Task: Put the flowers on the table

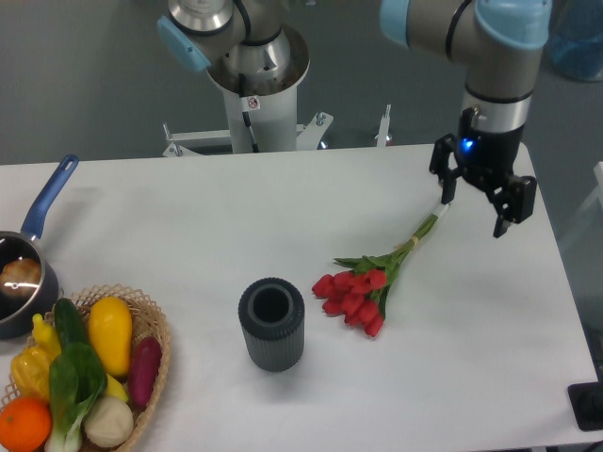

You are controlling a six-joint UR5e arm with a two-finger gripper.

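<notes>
Now your flowers [363, 290] lie flat on the bench [188, 217], red heads just right of the dark ribbed cylinder [271, 324] and the stems running up and right toward the gripper [475, 204]. The jaws stand wide and hold nothing; the stem tips reach the left finger in the picture, and from this view you cannot tell whether they touch it or only line up with it.

By the look of it the placing itself is done, so the step in hand is a clean retreat. Lift straight up before you swing anywhere, since you can't be sure from here whether the open fingers are clear of the stem ends. Keep the jaws apart as you rise. When you do move sideways, go away from the bunch rather than across it. The wicker basket [155, 330] of vegetables and the blue-handled pot [28, 273] sit well apart on the far left and need no thought.
</notes>
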